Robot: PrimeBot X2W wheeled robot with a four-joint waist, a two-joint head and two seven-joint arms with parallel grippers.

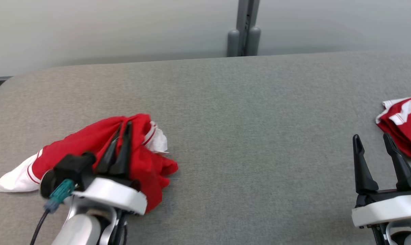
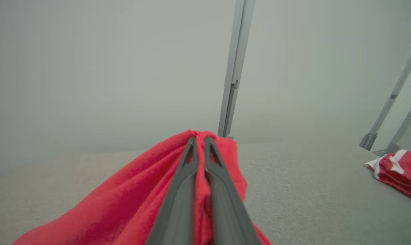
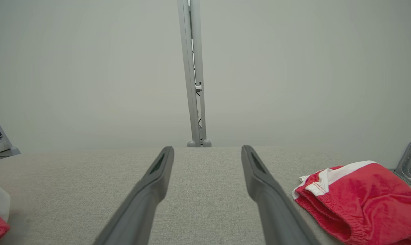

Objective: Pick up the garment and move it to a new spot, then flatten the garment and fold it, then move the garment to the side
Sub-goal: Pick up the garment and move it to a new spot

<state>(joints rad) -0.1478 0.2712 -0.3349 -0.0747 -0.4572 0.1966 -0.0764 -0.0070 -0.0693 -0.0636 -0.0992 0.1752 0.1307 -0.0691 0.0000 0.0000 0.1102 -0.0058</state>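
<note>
The task looks to be in its first step, with most of it left. The left end effector [image 1: 123, 126] is pinched narrow on a bunch of the red garment [image 1: 86, 143] at the left of the tabletop [image 1: 243, 102]. In the left wrist view the cloth rises to a peak at the fingertips and falls away on both sides like a tent. So the grasp is made and part of the cloth is raised, but the garment is not clear of the surface: its white end [image 1: 13, 180] lies on the tabletop at the far left, and a red fold trails near the wrist. The right end effector [image 1: 371, 137] stands wide and holds nothing, low at the right. It is just beside another red-and-white piece [image 1: 404, 124] that sits compact at the right edge, well apart from the held garment. As far as I can judge, carrying the garment to a new spot is only begun. Spreading it flat, folding it and setting it aside are all not yet done, since it is crumpled with no clean edge showing. The broad middle of the tabletop seems the likely place to lay it.
</note>
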